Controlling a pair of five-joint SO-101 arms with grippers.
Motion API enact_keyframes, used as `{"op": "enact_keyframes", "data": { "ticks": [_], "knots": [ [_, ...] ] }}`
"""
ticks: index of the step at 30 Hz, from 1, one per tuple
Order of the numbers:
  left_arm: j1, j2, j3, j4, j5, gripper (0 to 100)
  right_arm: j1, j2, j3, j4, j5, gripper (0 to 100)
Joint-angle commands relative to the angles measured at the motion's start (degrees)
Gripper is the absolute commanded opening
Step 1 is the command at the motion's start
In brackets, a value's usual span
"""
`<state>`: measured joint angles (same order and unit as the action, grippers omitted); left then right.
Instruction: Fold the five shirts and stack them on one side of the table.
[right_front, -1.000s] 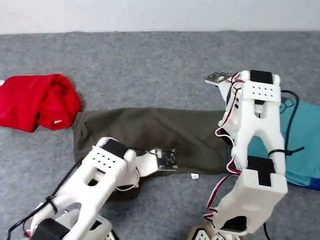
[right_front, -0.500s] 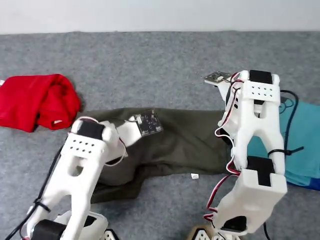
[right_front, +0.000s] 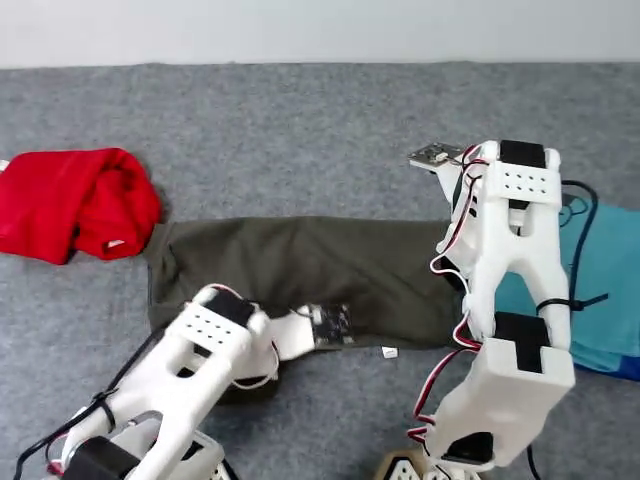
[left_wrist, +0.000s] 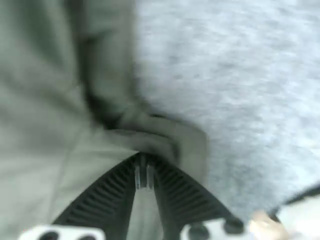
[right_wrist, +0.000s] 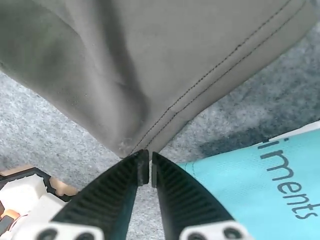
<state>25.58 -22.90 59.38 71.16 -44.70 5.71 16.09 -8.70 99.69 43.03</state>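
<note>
Left claw (left_wrist: 143, 176) clamps the olive shirt (right_front: 330, 260) at its 6 o'clock hem; right claw (right_wrist: 150, 169) pinches its 3 o'clock corner. Red shirt (right_front: 75, 200) lies at the bench's (right_front: 300, 120) 9 o'clock.

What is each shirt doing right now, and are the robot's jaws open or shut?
Green shirt: stretched out in a long strip, pinched at two spots.
Red shirt: bunched up in a heap, apart from both arms.
Teal shirt: lying flat, partly under the right arm.
Left jaws: shut on a fold at the green shirt's edge.
Right jaws: shut on the green shirt's corner.
</note>
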Motion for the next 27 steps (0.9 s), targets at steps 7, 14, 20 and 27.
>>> {"op": "enact_keyframes", "data": {
  "ticks": [7,14,20,27],
  "knots": [
    [3.78,-2.2,-12.97,13.36,-0.35,2,0.31,-0.57,-2.73,0.92,-0.44,1.1],
    [-5.63,-1.58,-13.41,4.48,-0.26,2,0.31,-0.57,-2.73,0.92,-0.44,1.1],
    [-5.71,-1.58,-0.75,-8.44,2.2,2,0.31,-0.57,-2.73,0.92,-0.44,1.1],
    [2.37,-2.11,1.54,-2.99,3.08,2,0.31,-0.57,-2.73,0.84,-0.44,1.1]
  ]
}}
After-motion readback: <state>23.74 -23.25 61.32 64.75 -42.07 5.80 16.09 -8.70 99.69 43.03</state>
